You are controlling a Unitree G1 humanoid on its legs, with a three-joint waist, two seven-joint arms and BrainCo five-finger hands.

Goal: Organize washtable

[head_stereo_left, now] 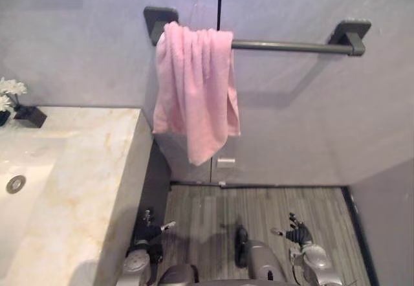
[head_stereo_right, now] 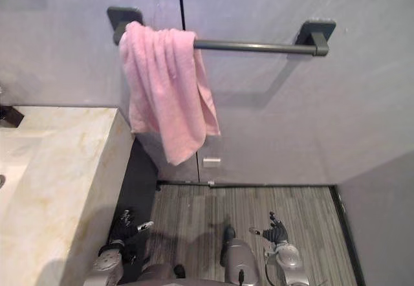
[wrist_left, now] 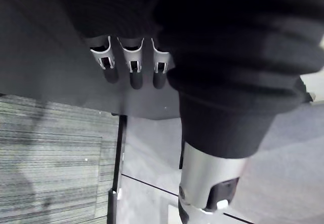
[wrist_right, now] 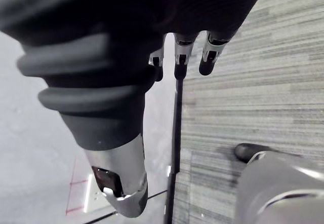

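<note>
On the wall ahead, a pink towel (head_stereo_left: 194,85) hangs bunched over the left end of a dark rail (head_stereo_left: 291,45), and the rest of the bar is bare. The towel's lowest corner hangs just above a small white plate (head_stereo_left: 226,163) set in the wall (head_stereo_left: 310,124). That plate is too small to tell whether it carries any print. To the left stands the marble washtable (head_stereo_left: 97,169), with a sink (head_stereo_left: 26,195) sunk in its top and a round drain (head_stereo_left: 15,184) in the basin. White flowers (head_stereo_left: 11,90) in a dark pot (head_stereo_left: 29,115) stand at the washtable's far back edge by the wall. The towel hangs close to the washtable's far right corner; whether they touch cannot be told. Both hands are low over the striped floor (head_stereo_left: 213,215), well below the towel and apart from it. The left hand (head_stereo_left: 149,233) hangs just beside the washtable's dark side. Its fingers (wrist_left: 132,64) are relaxed and apart from the thumb (wrist_left: 207,183), and it holds nothing. The right hand (head_stereo_left: 299,234) hangs over open floor, well apart from the washtable. Its fingers (wrist_right: 179,57) are straight, its thumb (wrist_right: 119,178) stands off to one side, and it too holds nothing.
</note>
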